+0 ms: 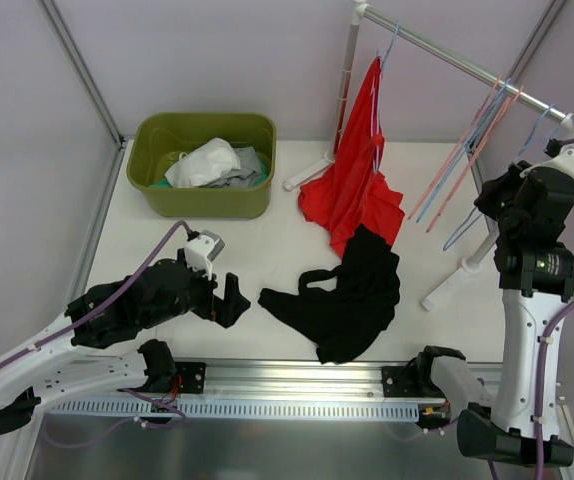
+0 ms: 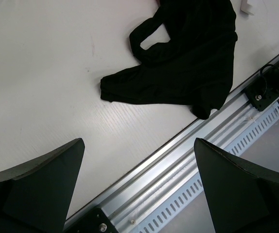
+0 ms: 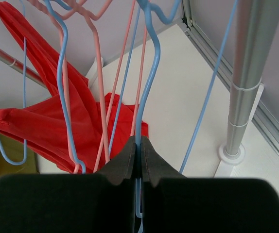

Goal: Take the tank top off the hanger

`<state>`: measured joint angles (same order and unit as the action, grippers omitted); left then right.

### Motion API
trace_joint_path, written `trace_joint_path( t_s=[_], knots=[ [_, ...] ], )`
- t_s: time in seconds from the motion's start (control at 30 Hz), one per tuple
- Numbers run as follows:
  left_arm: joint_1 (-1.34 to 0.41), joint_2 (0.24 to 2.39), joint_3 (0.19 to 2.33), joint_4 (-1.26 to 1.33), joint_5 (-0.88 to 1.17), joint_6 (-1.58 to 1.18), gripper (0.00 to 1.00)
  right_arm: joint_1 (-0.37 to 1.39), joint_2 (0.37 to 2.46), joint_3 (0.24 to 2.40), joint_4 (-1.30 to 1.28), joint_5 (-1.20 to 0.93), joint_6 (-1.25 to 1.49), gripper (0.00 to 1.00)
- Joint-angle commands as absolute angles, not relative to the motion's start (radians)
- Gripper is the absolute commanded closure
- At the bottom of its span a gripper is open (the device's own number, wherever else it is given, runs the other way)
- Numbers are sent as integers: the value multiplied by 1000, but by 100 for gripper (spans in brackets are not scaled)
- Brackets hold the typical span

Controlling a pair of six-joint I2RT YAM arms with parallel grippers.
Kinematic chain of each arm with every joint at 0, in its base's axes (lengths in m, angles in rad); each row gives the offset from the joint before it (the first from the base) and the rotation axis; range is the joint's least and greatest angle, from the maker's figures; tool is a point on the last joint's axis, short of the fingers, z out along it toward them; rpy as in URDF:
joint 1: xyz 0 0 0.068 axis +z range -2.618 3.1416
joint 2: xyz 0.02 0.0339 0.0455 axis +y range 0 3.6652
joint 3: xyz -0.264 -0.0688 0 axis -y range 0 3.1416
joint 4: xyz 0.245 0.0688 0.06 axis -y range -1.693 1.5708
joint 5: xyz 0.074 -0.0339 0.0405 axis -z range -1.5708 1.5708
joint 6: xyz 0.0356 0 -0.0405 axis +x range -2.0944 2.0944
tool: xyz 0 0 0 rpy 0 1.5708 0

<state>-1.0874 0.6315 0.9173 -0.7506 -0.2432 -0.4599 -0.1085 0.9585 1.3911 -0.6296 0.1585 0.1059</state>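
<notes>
Pinching a blue hanger [image 3: 151,73] is what my right claw [image 3: 138,145] is doing: the two pads are pressed together with the thin wire caught between them, up among a bunch of bare pink hangers [image 3: 93,48] at the right end of the rail [image 1: 447,58]. The black tank top [image 1: 352,295] lies crumpled on the table [image 1: 267,250], just in front of my bases, one strap loop showing, with no hanger in it that I can see. A red garment [image 1: 352,185] hangs further left on the rail, its hem touching the black one. I judge the top is already free and the step in hand is parking the bare hanger; next I should check that its hook sits over the rail, then part the pads and back away without snagging the neighbouring wires. My right arm stands tall from its base, wrist lifted to rail height. My left arm lies low and folded over the table, its claw [image 2: 138,141] spread wide and holding nothing, aimed toward the black top but well short of it.
</notes>
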Motion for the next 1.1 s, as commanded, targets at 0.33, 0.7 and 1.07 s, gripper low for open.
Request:
trace_joint_path(
  t_s=[0.33, 0.7, 1.07],
  knots=[
    [-1095, 738, 994, -680, -198, -489, 1, -173, 809, 1293, -569, 34, 146, 30],
    [-1127, 1317, 1215, -534, -235, -509, 1, -172, 454, 1201, -791, 254, 26, 1],
    [-1213, 1929, 1583, -482, -197, -511, 1, -134, 178, 1295, -1029, 134, 15, 1]
  ],
)
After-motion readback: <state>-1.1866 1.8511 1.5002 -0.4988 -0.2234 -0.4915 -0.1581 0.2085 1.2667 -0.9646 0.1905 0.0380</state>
